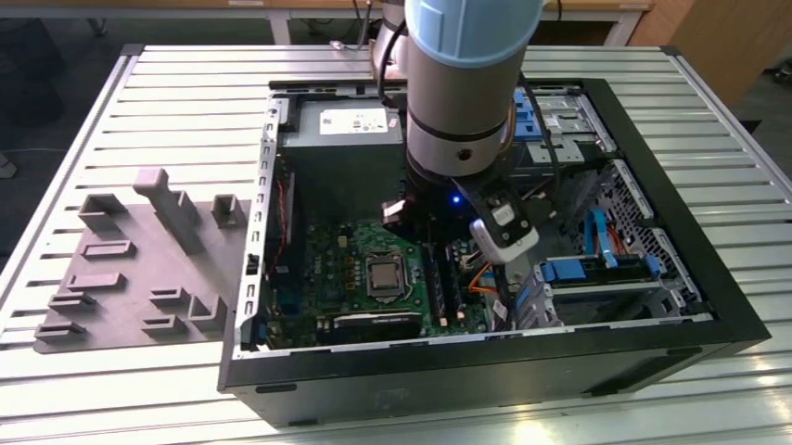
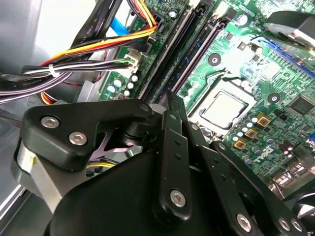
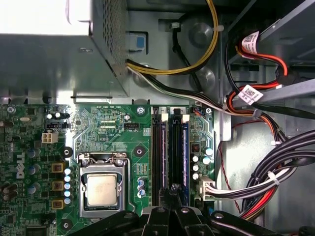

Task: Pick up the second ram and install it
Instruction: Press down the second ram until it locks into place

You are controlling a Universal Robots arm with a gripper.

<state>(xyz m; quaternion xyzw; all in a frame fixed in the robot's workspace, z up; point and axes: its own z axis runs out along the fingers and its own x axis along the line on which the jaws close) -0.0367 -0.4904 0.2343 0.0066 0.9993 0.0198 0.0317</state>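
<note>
Above the black slots, hand pressed together, second ram seated beside, cables crowding nearby.

Motherboard: green, silver CPU socket
Memory slots: black
Ram stick: blue
Gripper: black
Cable bundle: yellow, red, black
Fixture tray: grey
Case: black

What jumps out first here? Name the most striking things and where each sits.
The big grey robot arm plunges into the open black computer case standing on the slatted table. Its end effector sits low over the black memory slots, beside the silver processor on the green motherboard. A blue ram stick stands in the slot at the motherboard's edge, near the bundled cables.
</note>
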